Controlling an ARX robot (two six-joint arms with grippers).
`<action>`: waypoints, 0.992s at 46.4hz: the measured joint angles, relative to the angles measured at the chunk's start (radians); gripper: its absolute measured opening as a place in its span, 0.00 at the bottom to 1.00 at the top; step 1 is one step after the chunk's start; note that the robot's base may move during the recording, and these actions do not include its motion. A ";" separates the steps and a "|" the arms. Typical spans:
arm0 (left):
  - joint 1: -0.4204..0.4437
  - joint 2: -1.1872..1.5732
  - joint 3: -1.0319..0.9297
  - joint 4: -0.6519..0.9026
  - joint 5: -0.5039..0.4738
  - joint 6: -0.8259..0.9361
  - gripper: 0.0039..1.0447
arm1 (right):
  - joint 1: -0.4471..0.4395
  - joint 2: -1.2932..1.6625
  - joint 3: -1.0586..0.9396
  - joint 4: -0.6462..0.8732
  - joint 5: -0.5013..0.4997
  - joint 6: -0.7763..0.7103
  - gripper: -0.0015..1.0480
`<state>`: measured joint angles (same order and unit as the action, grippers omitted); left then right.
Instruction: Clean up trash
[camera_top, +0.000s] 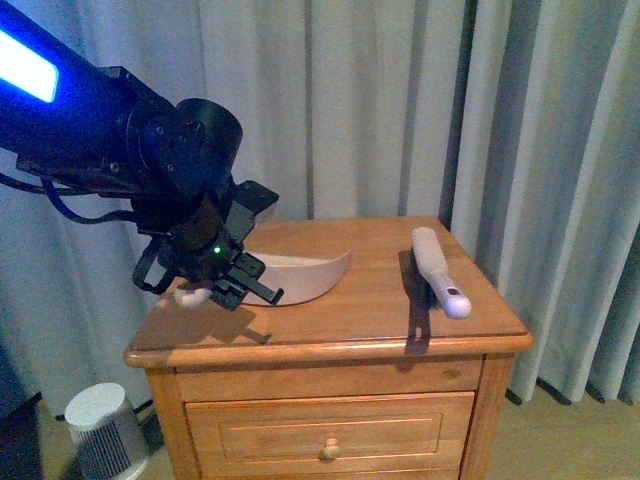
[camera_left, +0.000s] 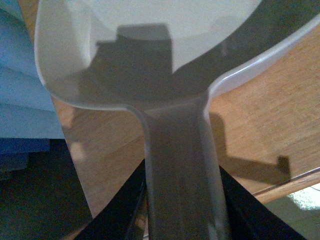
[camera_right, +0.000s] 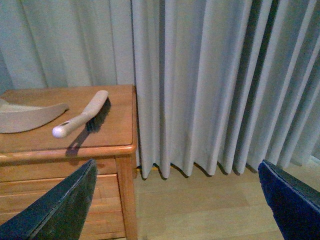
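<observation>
The beige dustpan (camera_top: 305, 275) lies on the wooden nightstand (camera_top: 360, 315), its handle running back between the black jaws of my left gripper (camera_top: 232, 282), which is shut on it. In the left wrist view the dustpan (camera_left: 150, 50) fills the frame and the handle passes straight through the left gripper (camera_left: 182, 200). A small pale rounded bit (camera_top: 190, 294) shows just under that gripper; I cannot tell what it is. The trash is out of view. My right gripper (camera_right: 182, 200) hangs open over the floor beside the nightstand, holding nothing.
A white-handled brush (camera_top: 438, 270) with dark bristles lies on the right side of the nightstand top, also the brush (camera_right: 82, 117) in the right wrist view. Grey curtains (camera_top: 400, 100) hang close behind. A white ribbed appliance (camera_top: 100, 425) stands on the floor at the left.
</observation>
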<state>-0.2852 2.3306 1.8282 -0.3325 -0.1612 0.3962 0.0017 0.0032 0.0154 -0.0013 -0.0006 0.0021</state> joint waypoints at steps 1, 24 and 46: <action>0.000 0.000 0.000 0.004 -0.001 0.000 0.29 | 0.000 0.000 0.000 0.000 0.000 0.000 0.93; 0.034 -0.151 -0.181 0.196 0.073 -0.057 0.26 | 0.000 0.000 0.000 0.000 0.000 0.000 0.93; 0.142 -0.622 -0.668 0.762 0.042 -0.095 0.26 | 0.000 0.000 0.000 0.000 0.000 0.000 0.93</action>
<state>-0.1432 1.7088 1.1603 0.4294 -0.1196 0.3016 0.0017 0.0032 0.0154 -0.0013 -0.0006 0.0021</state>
